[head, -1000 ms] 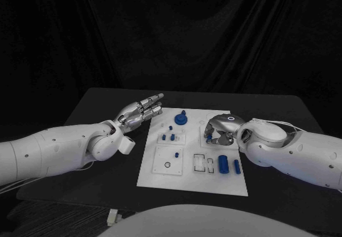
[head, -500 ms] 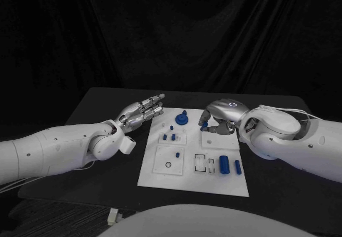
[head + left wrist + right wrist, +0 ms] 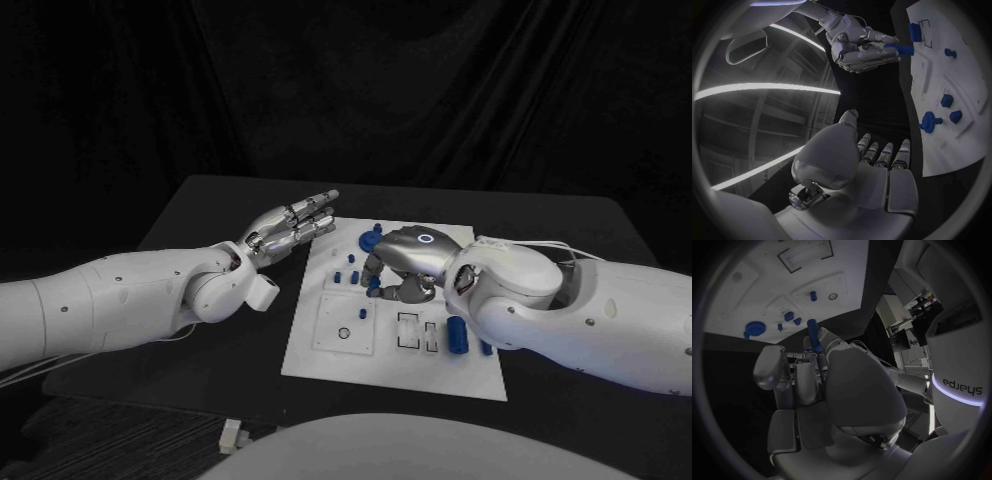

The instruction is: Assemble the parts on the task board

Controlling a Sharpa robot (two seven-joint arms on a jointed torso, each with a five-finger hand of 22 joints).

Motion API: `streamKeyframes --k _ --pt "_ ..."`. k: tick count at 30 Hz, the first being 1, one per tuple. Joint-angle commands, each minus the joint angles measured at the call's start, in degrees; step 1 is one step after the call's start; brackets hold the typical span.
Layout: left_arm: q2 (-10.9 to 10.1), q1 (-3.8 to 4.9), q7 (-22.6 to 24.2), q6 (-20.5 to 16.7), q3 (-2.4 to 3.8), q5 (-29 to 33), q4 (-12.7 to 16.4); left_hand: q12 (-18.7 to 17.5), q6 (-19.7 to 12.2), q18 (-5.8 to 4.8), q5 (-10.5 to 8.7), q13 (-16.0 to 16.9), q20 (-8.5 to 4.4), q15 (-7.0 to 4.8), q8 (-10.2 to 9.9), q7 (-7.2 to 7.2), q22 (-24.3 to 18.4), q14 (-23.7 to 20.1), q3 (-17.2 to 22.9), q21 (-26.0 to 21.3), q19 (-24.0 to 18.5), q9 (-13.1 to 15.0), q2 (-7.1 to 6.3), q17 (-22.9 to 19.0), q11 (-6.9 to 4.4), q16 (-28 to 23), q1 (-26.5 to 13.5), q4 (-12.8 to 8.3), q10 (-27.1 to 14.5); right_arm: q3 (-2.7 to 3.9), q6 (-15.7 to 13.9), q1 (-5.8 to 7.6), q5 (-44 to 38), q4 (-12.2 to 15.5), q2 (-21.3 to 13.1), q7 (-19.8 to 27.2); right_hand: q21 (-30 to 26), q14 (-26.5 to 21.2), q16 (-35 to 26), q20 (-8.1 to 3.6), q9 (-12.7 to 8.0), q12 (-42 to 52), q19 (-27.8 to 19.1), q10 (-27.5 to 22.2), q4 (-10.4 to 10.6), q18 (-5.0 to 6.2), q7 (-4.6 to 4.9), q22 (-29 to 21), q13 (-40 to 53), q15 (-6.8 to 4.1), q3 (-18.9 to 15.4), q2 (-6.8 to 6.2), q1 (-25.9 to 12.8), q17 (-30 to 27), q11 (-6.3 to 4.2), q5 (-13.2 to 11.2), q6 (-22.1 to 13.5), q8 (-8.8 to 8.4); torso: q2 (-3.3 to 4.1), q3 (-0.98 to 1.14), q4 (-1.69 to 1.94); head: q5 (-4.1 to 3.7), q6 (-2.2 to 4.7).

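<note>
The white task board (image 3: 329,352) lies in the middle of the table. My right hand (image 3: 402,266) hovers over its upper middle and pinches a short blue cylinder (image 3: 901,49) at its fingertips; the right wrist view has this cylinder (image 3: 812,333) pointing toward the board (image 3: 767,280). A round blue knobbed part (image 3: 371,240) stands near the board's far edge, with small blue pegs (image 3: 343,276) just left of my right hand. A longer blue cylinder (image 3: 456,334) lies at the board's right side. My left hand (image 3: 290,224) floats flat and open off the board's left far corner, holding nothing.
Rectangular slots (image 3: 408,331) and a small ring (image 3: 345,333) mark the board's near half. The black table (image 3: 216,360) extends around the board, with a dark curtain behind. A small white object (image 3: 228,436) sits at the table's near left edge.
My right hand has swung left from the board's right side to its upper middle, carrying the blue cylinder. The left hand has stayed in place.
</note>
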Motion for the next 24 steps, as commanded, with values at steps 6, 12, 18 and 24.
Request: streamKeyframes --k 6,12,18,24 --pt "-0.13 -0.07 0.97 -0.04 0.05 0.33 0.19 -0.20 -0.16 0.45 -0.04 -0.07 0.02 0.29 0.19 -0.16 -0.08 -0.02 -0.08 -0.01 0.14 0.01 0.32 -0.10 0.01 -0.21 -0.16 -0.05 0.03 0.04 3.29 -3.68 -2.52 -4.27 5.32 0.71 -0.02 1.66 -0.30 -0.29 0.08 0.03 -0.01 2.08 -0.05 -0.18 -0.11 8.22 0.14 -0.37 0.34 -0.45 0.35 -0.06 -1.88 -0.10 0.19 -0.21 0.01 0.00 0.05 0.16 -0.01" --pt "-0.19 -0.07 0.94 -0.07 0.05 0.33 0.23 -0.20 -0.18 0.45 -0.07 -0.07 0.03 0.27 0.18 -0.12 -0.11 -0.02 -0.02 -0.02 0.12 0.00 0.60 -0.10 0.06 -0.21 -0.32 0.07 0.03 0.05 3.93 -5.65 -3.60 -6.70 7.87 1.08 -0.07 1.65 -0.35 -0.32 0.07 -0.02 -0.02 2.14 -0.18 -0.17 -0.10 8.21 0.13 -0.39 0.43 -0.49 0.50 -0.11 -1.89 -0.03 0.15 -0.29 -0.02 0.01 0.01 0.13 -0.01" --pt "-0.21 -0.07 0.95 -0.10 0.05 0.33 0.25 -0.20 -0.18 0.46 -0.21 -0.07 0.04 0.26 0.18 -0.11 -0.14 -0.02 -0.08 -0.03 0.11 0.00 0.73 -0.10 0.09 -0.21 -0.56 0.26 0.03 0.05 3.92 -7.13 -5.03 -8.34 9.18 1.20 -0.16 1.64 -0.39 -0.33 0.07 -0.06 -0.05 2.20 -0.29 -0.15 -0.08 8.19 0.13 -0.40 0.50 -0.54 0.60 -0.14 -1.89 0.04 0.14 -0.34 0.02 0.01 -0.03 -0.08 -0.01" --pt "-0.11 -0.07 0.92 -0.04 0.05 0.33 0.22 -0.20 -0.19 0.47 -0.27 -0.07 0.04 0.25 0.18 -0.11 -0.14 -0.02 -0.12 -0.04 0.10 0.00 0.75 -0.10 0.11 -0.21 -0.67 0.34 0.03 0.05 4.12 -7.74 -5.38 -9.50 9.82 1.24 -0.08 1.65 -0.36 -0.34 0.07 -0.07 -0.03 2.25 -0.36 -0.17 -0.08 8.21 0.14 -0.41 0.54 -0.58 0.67 -0.10 -1.90 0.07 0.15 -0.36 0.02 0.01 -0.02 -0.24 -0.01"
